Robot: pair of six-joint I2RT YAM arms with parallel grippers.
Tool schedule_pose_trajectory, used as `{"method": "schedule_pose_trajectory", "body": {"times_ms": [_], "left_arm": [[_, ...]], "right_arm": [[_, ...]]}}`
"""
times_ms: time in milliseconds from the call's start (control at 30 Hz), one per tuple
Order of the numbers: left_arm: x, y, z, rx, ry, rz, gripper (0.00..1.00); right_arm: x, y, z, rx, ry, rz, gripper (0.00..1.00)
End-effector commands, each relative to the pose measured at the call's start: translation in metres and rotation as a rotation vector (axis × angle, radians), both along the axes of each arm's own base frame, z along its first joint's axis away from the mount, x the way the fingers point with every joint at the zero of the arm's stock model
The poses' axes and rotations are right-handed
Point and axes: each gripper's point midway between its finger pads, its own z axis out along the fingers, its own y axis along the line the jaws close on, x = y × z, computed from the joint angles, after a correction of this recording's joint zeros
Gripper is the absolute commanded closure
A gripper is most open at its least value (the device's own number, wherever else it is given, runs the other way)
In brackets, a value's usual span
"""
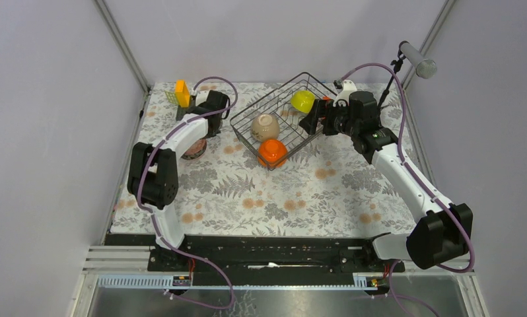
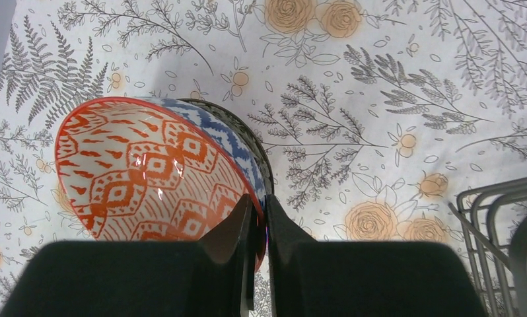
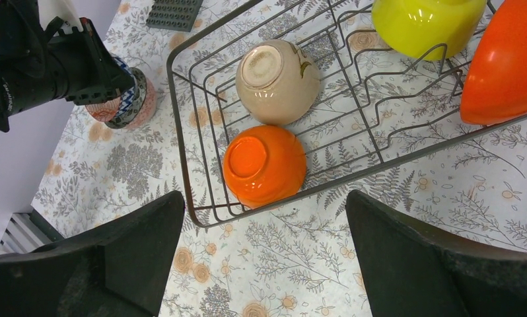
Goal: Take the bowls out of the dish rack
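The dish rack point(image 1: 299, 84) stands at the back middle and also shows in the right wrist view point(image 3: 181, 125). In it lie a beige bowl point(image 1: 265, 125) point(image 3: 276, 80), an orange bowl point(image 1: 272, 152) point(image 3: 264, 165), a yellow-green bowl point(image 1: 303, 100) point(image 3: 422, 23) and a second orange bowl point(image 3: 505, 66). My left gripper point(image 2: 261, 205) is shut on the rim of the blue-white patterned bowl point(image 2: 148, 172). That bowl is nested in the pink-red bowl point(image 3: 145, 105), on the table left of the rack. My right gripper point(image 3: 264, 201) is open and empty above the rack's near right side.
An orange block point(image 1: 181, 92) sits on a flat dark plate point(image 3: 175, 13) at the back left. A grey cylinder on a stand point(image 1: 417, 59) is at the back right. Floral tablecloth point(image 1: 300, 198) lies in front of the rack.
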Motion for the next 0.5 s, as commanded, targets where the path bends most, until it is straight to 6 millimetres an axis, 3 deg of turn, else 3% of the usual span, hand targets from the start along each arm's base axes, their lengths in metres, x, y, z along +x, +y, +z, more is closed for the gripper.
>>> {"method": "schedule_pose_trajectory", "body": {"times_ms": [0,367,467], "left_arm": [[0.006,0.009,0.002,0.014,-0.021,0.035,0.86],[-0.002,0.018,-0.01,0.067,0.037,0.045,0.79],[-0.005,0.02,-0.01,0.079,0.054,0.05,0.65]], "right_arm": [[-0.001,0.0,0.013,-0.003,-0.053,0.009,0.0],[-0.001,0.001,0.009,-0.001,-0.05,0.013,0.0],[-0.001,0.001,0.009,0.001,-0.051,0.014,0.0]]}}
